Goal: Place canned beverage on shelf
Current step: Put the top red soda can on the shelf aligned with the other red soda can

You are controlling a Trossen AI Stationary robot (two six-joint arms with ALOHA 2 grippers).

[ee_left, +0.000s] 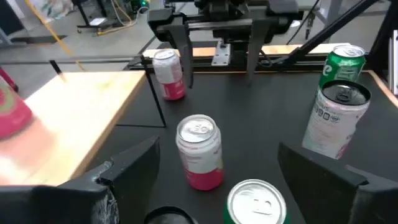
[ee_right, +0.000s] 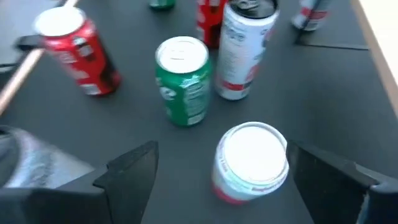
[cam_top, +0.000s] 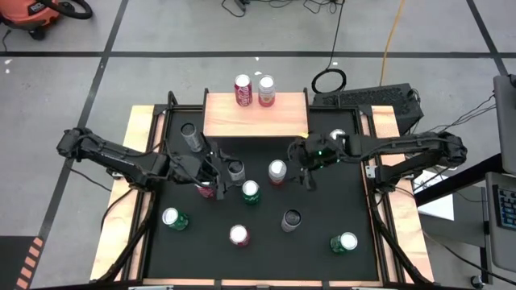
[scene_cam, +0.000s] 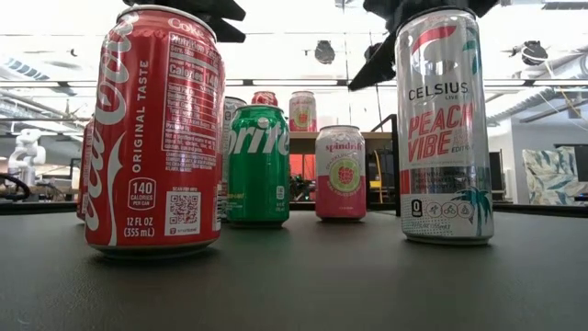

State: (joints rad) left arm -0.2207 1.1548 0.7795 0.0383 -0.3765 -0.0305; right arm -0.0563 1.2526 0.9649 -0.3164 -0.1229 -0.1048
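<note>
The shelf [cam_top: 254,119] stands at the mat's far edge with two cans [cam_top: 243,89] [cam_top: 266,90] on its wooden top. Several more cans stand on the black mat. My right gripper [cam_top: 306,171] hangs open just right of a pink-and-white can [cam_top: 276,171]; in the right wrist view that can [ee_right: 252,162] stands a little ahead of the open fingers [ee_right: 134,165]. My left gripper [cam_top: 216,165] is open beside a tall grey can [cam_top: 235,169], with a red can [cam_top: 206,189] close by. Neither gripper holds anything.
Near the pink can are a green Sprite can [cam_top: 251,191] and a tall can [cam_top: 291,219]. Other cans stand at the front [cam_top: 239,235], front left [cam_top: 173,218], front right [cam_top: 344,242], by the shelf's left leg [cam_top: 192,135] and under the right arm [cam_top: 339,137].
</note>
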